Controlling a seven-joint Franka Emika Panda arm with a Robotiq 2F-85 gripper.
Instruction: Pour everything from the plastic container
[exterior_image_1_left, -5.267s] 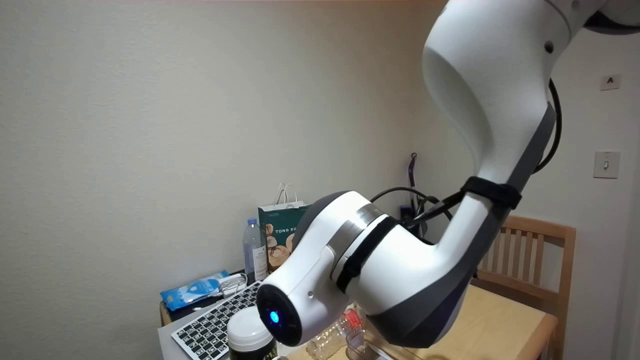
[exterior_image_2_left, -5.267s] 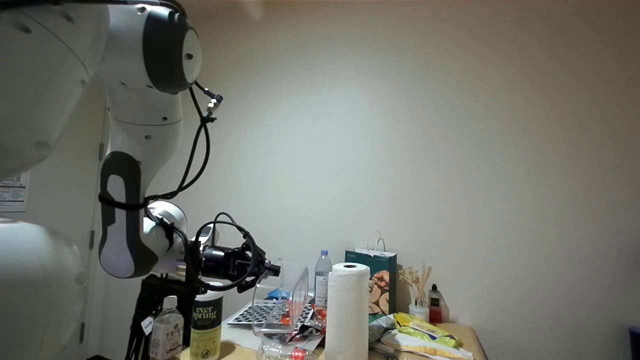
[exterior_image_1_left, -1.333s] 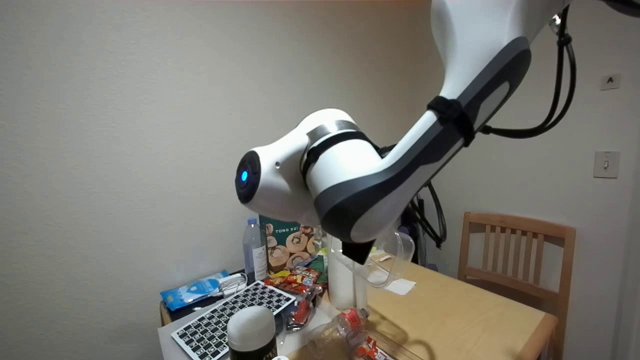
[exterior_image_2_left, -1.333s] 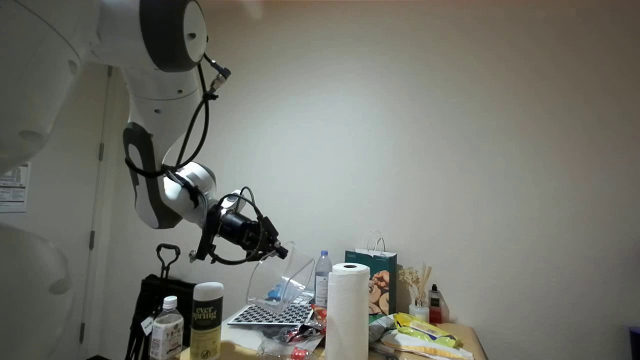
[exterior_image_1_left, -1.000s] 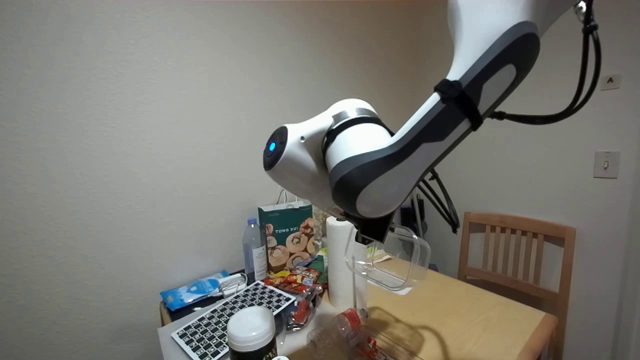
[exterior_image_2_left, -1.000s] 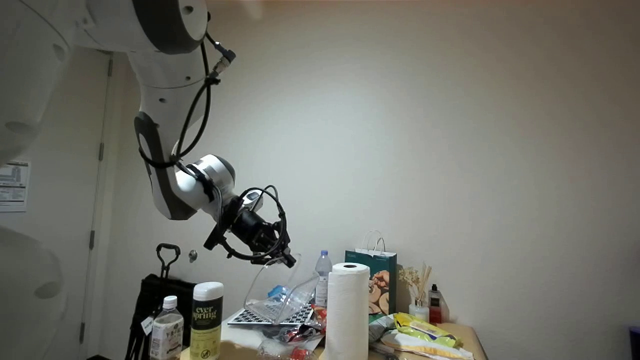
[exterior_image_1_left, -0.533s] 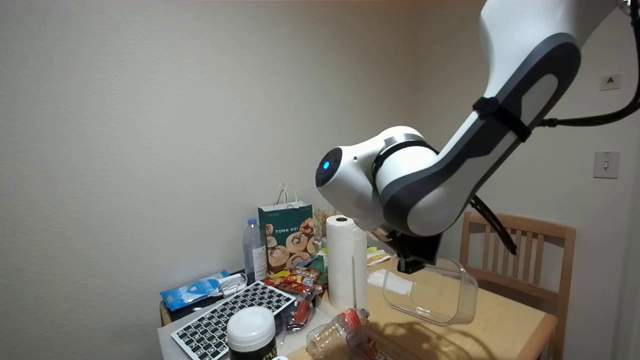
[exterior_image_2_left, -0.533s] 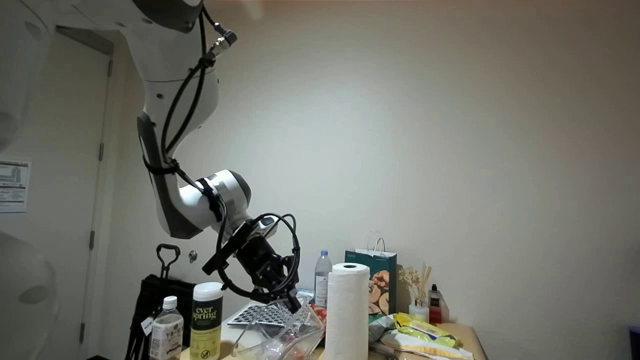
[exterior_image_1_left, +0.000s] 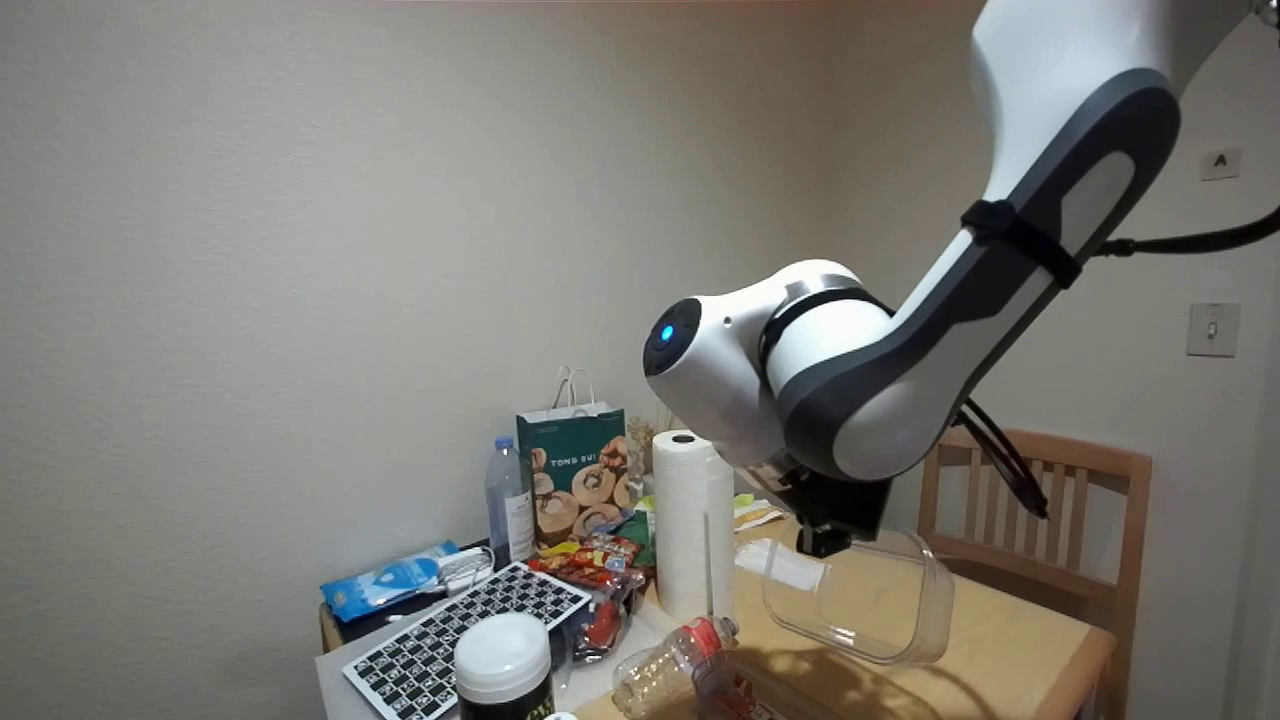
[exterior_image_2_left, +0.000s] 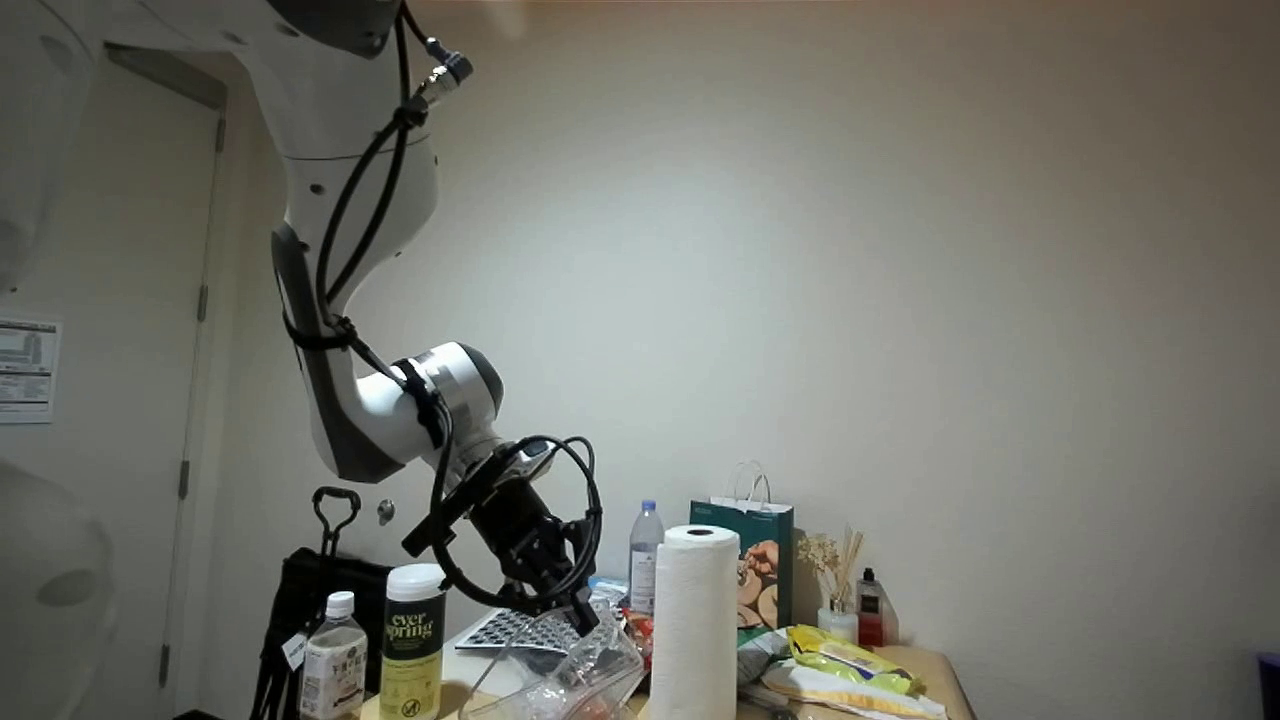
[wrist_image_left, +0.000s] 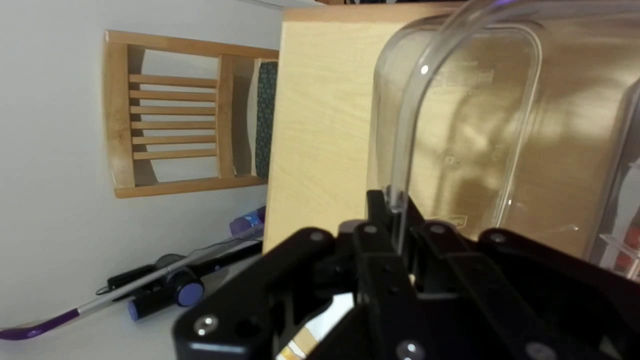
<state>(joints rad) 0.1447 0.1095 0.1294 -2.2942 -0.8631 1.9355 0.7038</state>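
The plastic container (exterior_image_1_left: 935, 605), a clear rectangular tray with rounded corners, hangs tilted from my gripper (exterior_image_1_left: 822, 542) above the wooden table. It also shows in an exterior view (exterior_image_2_left: 605, 665), left of the paper-towel roll. In the wrist view my gripper (wrist_image_left: 392, 205) is shut on the tray's rim (wrist_image_left: 407, 115), with the clear wall between the fingertips. I see the bare table and a shadow through its base, and nothing lying in it. A second clear container (exterior_image_1_left: 735, 670) stands on the table with a red packet (exterior_image_1_left: 750, 697) in it; its lower part is cut off.
The paper-towel roll (exterior_image_1_left: 685, 530) stands behind and beside the held tray. A clear bottle with a red cap (exterior_image_1_left: 660, 670) lies near the second container. Snack packets (exterior_image_1_left: 595, 560), a white-lidded can (exterior_image_1_left: 503, 660) and a checkered board (exterior_image_1_left: 470, 635) are farther over. A chair (exterior_image_1_left: 1040, 510) stands behind.
The gripper has carried the tray up from over the second container, then sideways toward the chair and lower. Red now shows in the second container. In the last half second it barely moved.
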